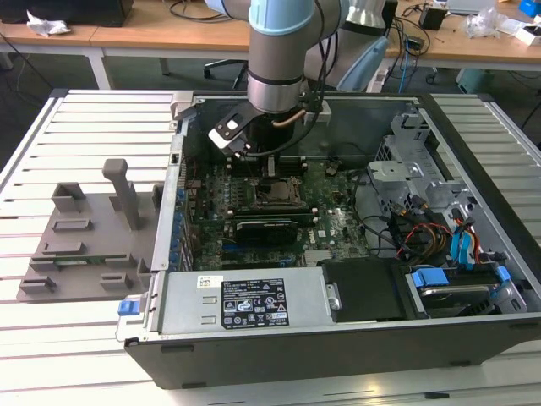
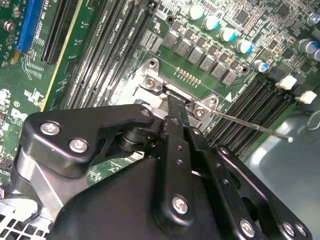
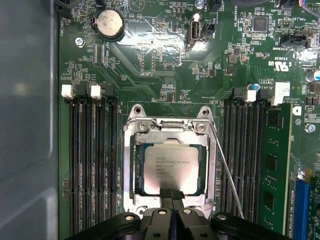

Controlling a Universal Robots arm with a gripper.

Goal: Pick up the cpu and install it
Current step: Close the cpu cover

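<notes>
One robot arm [image 1: 283, 51] reaches down into one open computer case [image 1: 338, 338] that lies on a slatted table [image 1: 51, 330]. Its claw [image 3: 172, 192] hangs low over the green motherboard [image 3: 165, 65], right above the socket [image 3: 131, 165]. In the first wrist view the two fingers [image 3: 172, 200] are pressed together with no gap between them, and their tips sit at the edge of the cpu [image 3: 170, 167], so the claw looks clenched with nothing held between the tips.

There is one cpu, a silvery square, and it lies flat inside the metal socket frame on the board. A thin wire lever [image 3: 227, 175] runs along one side of the frame.

In that view I count two banks of dark memory slots [image 3: 92, 165], one on each side of the socket, and one round coin battery [image 3: 110, 23] further up the board.

On the table to the exterior view's left of the case stands one grey plastic fixture [image 1: 89, 245] with several raised blocks.
</notes>
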